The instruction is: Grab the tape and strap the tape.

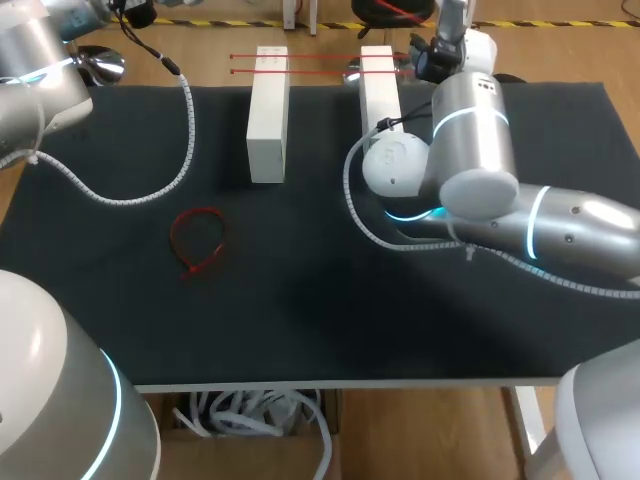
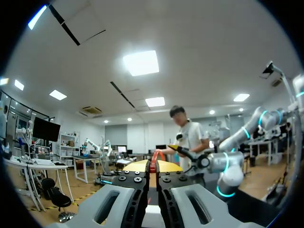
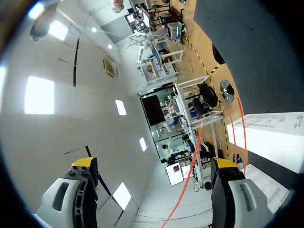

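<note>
A dark surface [image 1: 300,320] fills most of the head view. Two long white blocks sit on it near the far edge. From the middle of the surface, the first white block [image 1: 268,115] is at 11 o'clock. The second white block [image 1: 379,85] is at 1 o'clock. They lie side by side, apart, both pointing to 12 o'clock.
</note>
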You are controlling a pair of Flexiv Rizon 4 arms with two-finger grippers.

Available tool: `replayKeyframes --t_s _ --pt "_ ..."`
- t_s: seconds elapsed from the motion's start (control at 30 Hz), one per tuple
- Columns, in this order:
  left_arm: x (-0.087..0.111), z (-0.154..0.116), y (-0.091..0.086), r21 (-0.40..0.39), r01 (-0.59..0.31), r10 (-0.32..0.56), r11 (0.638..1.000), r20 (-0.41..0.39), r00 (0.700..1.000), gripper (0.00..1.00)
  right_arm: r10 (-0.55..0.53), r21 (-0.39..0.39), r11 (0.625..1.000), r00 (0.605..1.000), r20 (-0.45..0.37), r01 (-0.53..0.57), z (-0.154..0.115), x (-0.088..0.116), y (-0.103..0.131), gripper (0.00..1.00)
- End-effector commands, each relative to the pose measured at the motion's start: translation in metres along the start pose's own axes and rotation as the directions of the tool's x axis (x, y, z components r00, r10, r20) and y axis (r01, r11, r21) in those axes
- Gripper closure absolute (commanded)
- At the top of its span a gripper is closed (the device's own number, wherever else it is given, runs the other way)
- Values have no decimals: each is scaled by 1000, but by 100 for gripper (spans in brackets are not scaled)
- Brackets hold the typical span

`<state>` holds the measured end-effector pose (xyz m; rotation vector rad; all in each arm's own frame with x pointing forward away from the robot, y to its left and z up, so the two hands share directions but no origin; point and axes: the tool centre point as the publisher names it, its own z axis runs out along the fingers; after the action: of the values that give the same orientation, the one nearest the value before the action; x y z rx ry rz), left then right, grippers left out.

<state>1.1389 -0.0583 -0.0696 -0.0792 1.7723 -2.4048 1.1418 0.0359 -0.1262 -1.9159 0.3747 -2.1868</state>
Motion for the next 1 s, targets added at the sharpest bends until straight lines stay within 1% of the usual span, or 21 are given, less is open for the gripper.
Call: replayKeyframes --t_s 0.03,0.23,0.5,0.7,0.93,0.97,1.0 --pt "1 1 0 -1 -1 1 1000 3 1000 100 -3 -2 1000 1000 5 3 1 3 0 0" --pt "1 1 0 -1 -1 1 1000 3 1000 100 -2 1 1000 1000 1 2 3 3 -1 0" --pt "1 1 0 -1 -1 1 1000 3 1000 100 0 21 1000 1000 -8 0 8 6 -12 0" --pt "1 1 0 -1 -1 1 1000 3 1000 100 -3 26 1000 1000 -12 3 10 8 -15 0" --pt "1 1 0 -1 -1 1 1000 3 1000 100 -3 26 1000 1000 -6 4 8 5 -17 0" --pt "1 1 0 -1 -1 1 1000 3 1000 100 -3 26 1000 1000 -4 3 8 4 -17 11" --pt "1 1 0 -1 -1 1 1000 3 1000 100 -3 26 1000 1000 -3 3 7 4 -17 16"
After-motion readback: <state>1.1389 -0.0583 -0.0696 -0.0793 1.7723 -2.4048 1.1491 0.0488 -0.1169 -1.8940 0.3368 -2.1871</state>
